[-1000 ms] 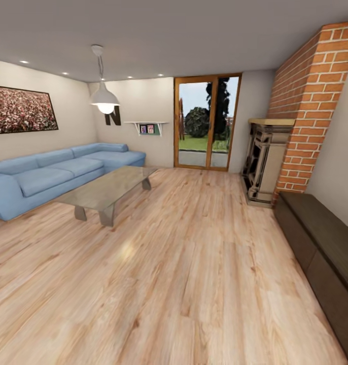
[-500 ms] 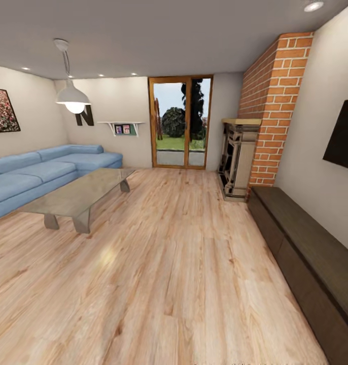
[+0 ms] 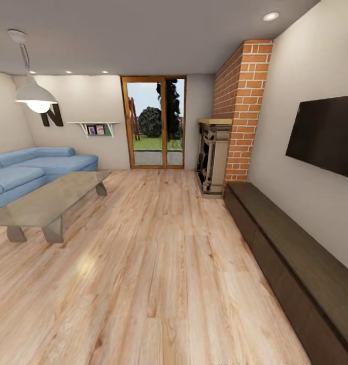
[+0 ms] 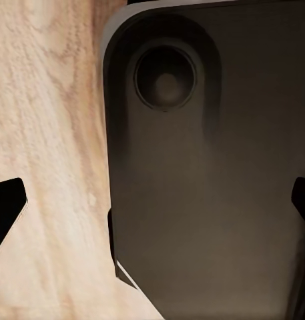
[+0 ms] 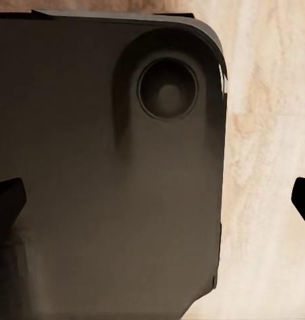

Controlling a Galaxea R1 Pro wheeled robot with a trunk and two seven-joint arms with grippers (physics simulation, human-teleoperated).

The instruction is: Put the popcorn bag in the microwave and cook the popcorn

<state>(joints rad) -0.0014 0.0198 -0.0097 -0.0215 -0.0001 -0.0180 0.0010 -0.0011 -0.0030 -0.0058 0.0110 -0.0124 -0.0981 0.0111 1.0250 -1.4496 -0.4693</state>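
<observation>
I am in a living room; the popcorn bag, the microwave and the countertop are out of view. My left gripper (image 4: 152, 203) hangs open over the wooden floor (image 4: 52, 133) and my own dark base (image 4: 212, 187), its black fingertips (image 4: 7, 208) wide apart at the picture's edges. My right gripper (image 5: 152, 200) is open too, with nothing between its fingertips (image 5: 5, 200), above the same dark base (image 5: 105, 187).
A long low dark cabinet (image 3: 290, 258) runs along the right wall under a black TV (image 3: 323, 134). A brick chimney (image 3: 242, 111) and fireplace (image 3: 212, 154) stand beyond it. On the left are a glass coffee table (image 3: 47, 200) and blue sofa (image 3: 37, 167). Wooden floor (image 3: 153, 263) stretches to a glazed door (image 3: 153, 121).
The head camera has swung to the right: sofa, table and lamp slid toward the picture's left and the wall TV came into view. Nothing in the room itself moved.
</observation>
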